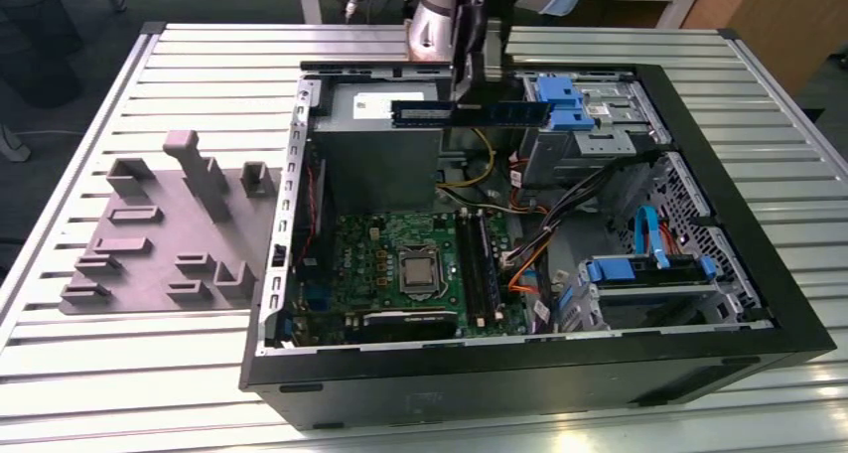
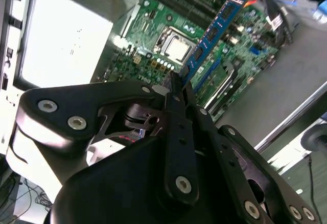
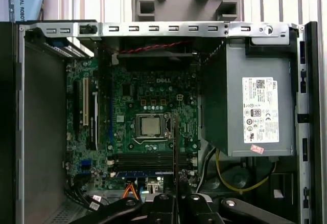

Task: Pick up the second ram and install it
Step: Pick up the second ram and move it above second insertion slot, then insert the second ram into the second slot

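My gripper (image 1: 467, 97) hangs over the far side of the open computer case (image 1: 742, 304), shut on the second ram (image 1: 501, 112), a thin blue-green stick that sticks out level on both sides of the gripper. In the second wrist view the ram (image 2: 217, 32) runs out from the closed fingers (image 2: 173, 106) above the motherboard (image 2: 153, 35). The first wrist view shows the ram (image 3: 175, 147) edge-on as a thin line rising from the gripper (image 3: 175, 199), crossing the long black memory slots (image 3: 150, 160) far below. The ram is held well above the slots (image 1: 480, 264).
A grey power supply (image 1: 377, 135) sits left of the gripper in the exterior view. Blue drive brackets (image 1: 570, 100) and loose cables (image 1: 583, 190) fill the case's right side in the exterior view. The processor (image 1: 419, 270) lies beside the slots. A grey tray with raised blocks (image 1: 173, 234) rests outside the case.
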You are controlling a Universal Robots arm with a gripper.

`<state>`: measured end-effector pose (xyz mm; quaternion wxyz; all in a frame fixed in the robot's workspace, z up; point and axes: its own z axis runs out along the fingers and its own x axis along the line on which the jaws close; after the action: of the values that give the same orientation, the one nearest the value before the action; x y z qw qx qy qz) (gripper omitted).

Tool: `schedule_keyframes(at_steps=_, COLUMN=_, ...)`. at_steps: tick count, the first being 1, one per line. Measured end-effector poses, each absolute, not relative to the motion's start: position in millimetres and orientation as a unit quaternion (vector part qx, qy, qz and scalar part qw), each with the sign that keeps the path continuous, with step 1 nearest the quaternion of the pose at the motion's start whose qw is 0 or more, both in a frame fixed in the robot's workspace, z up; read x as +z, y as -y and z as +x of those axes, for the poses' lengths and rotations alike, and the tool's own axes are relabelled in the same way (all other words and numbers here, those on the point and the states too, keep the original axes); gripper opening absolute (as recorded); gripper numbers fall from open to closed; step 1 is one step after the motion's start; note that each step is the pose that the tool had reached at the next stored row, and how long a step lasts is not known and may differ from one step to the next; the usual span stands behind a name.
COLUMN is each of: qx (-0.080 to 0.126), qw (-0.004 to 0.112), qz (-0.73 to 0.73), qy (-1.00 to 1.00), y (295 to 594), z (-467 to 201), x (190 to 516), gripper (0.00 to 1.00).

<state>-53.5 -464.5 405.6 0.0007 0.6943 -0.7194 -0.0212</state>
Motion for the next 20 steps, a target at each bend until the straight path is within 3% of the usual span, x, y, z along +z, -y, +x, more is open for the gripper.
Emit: schedule_keyframes(at_steps=20, qx=-0.021, qw=0.001, qz=0.694, qy=0.719, y=464.6, z=-43.5, x=405.5, gripper=0.14)
